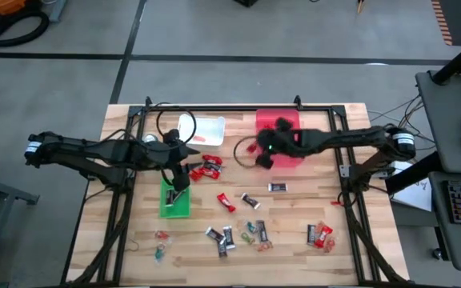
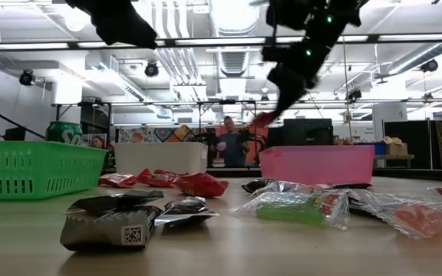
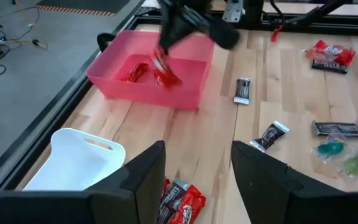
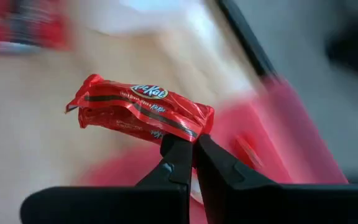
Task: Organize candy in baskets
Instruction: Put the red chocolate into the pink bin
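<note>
High view shows the right gripper (image 1: 264, 154) in the upper middle of the frame, over the front-left edge of the red basket (image 1: 288, 122), and its fingers are closed on a red-wrapped bar (image 4: 138, 109). Left of centre, the left gripper (image 1: 184, 170) stands with its fingers partly open and holds nothing, above a few red bars (image 1: 206, 168), between the white basket (image 1: 208, 130) and the green basket (image 1: 175, 206). Other candy (image 1: 238, 234) lies scattered over the lower middle of the table (image 1: 358, 240)
</note>
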